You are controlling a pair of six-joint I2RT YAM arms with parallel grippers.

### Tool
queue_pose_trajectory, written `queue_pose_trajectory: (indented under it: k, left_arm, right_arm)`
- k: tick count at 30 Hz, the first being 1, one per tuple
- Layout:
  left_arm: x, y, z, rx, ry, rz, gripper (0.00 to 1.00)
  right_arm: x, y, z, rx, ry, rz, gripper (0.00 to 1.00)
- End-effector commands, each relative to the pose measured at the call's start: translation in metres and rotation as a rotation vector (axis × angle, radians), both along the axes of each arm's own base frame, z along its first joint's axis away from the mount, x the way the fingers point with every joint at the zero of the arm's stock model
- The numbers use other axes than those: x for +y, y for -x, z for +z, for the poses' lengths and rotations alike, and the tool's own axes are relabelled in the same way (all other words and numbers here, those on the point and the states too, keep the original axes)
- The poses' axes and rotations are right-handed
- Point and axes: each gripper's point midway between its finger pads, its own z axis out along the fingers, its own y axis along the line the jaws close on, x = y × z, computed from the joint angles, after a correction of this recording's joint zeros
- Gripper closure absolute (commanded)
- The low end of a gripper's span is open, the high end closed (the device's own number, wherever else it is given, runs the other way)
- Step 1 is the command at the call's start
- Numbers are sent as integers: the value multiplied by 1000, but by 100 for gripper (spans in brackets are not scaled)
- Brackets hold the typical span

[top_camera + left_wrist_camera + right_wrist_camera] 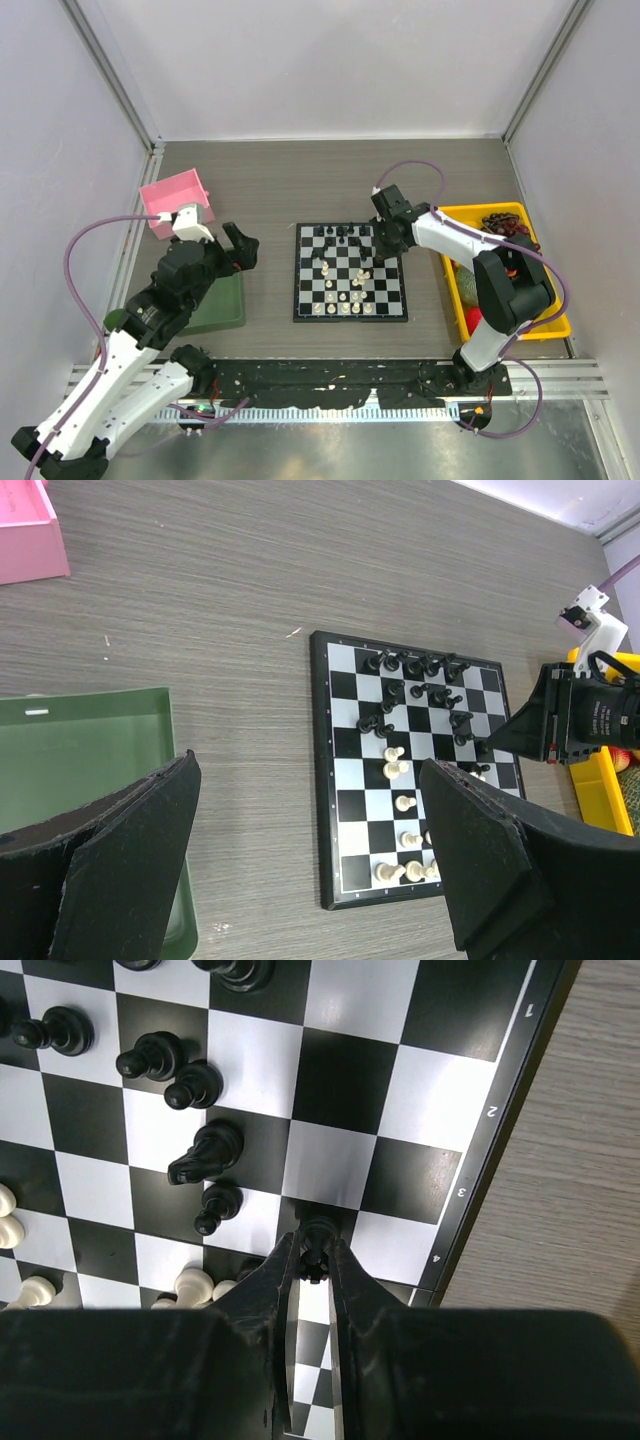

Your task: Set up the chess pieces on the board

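Observation:
The checkered board (303,290) lies mid-table. Black pieces (340,236) stand along its far rows and cream-white pieces (340,302) along its near rows. My right gripper (386,246) is over the board's right side. In the right wrist view the right gripper (316,1248) is shut on a small black piece (318,1232) that stands on a dark square near the board's edge; other black pieces (205,1150) stand to its left. My left gripper (240,246) is open and empty, left of the board (326,780), with wide-spread fingers (130,865).
A green tray (218,308) lies under the left arm and shows in the left wrist view (90,750). A pink box (178,198) stands at the far left. A yellow bin (540,325) with mixed items stands right of the board.

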Motion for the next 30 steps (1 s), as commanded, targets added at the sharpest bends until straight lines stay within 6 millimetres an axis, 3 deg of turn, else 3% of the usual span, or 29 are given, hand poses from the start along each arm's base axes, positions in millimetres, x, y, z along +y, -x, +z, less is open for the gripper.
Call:
queue_pose_trajectory:
  k: [1,8,13,21,30]
  left_arm:
    - [1,-6,6,-25,-16,8,0]
    - [-1,-8,2,-11,-33,1,0]
    - [-3,-10,4,-14,-30,-6,0]
    - [4,-8,4,-20,-47,15,0]
    - [3,-9,2,-15,-50,14,0]
  right_arm:
    - [2,-28,32,-128,9,-22,86]
    - [-15,-68,55,-193,27,-97,86]
    - [-26,-88,44,-162,38,-131,86]
    - [-33,-92,14,-92,46,-149,86]
    - [-31,-95,7,-87,29,-144,86]
